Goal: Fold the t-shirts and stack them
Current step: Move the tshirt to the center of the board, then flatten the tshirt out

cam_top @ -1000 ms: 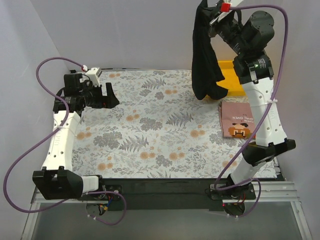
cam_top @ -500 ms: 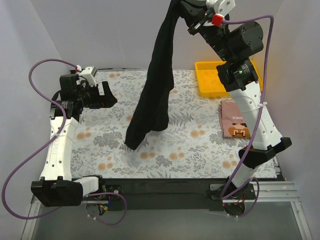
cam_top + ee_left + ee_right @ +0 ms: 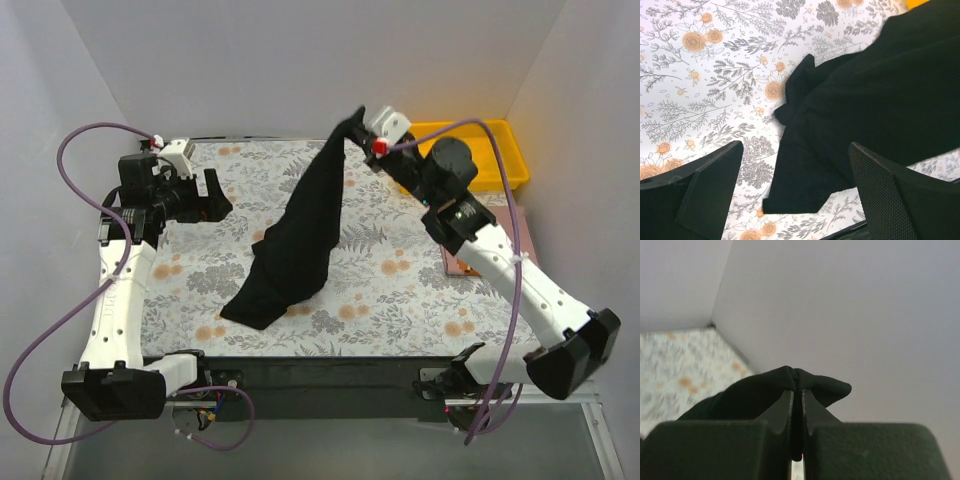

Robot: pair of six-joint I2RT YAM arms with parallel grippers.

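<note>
The right gripper holds the plain black short-sleeved t-shirt of soft fabric by a single pinch at its upper end, raised over the far middle of the floral-patterned table cover. The garment hangs in a long slant, and its lower end lies bunched on the cover toward the near left. This hold is judged to let the fabric's own weight draw it out for spreading before any fold. The left gripper hovers at the far left with its fingers spread wide and nothing between them, facing the shirt, apparently ready to take a free edge. The shallow yellow plastic tray stands at the far right, apart from the shirt. Only the top view shows the whole drape. The left wrist view alone resolves the crumpled lower end with a pointed flap standing out. The right wrist view alone confirms the fingers pressed together on a small ridge of fabric.
</note>
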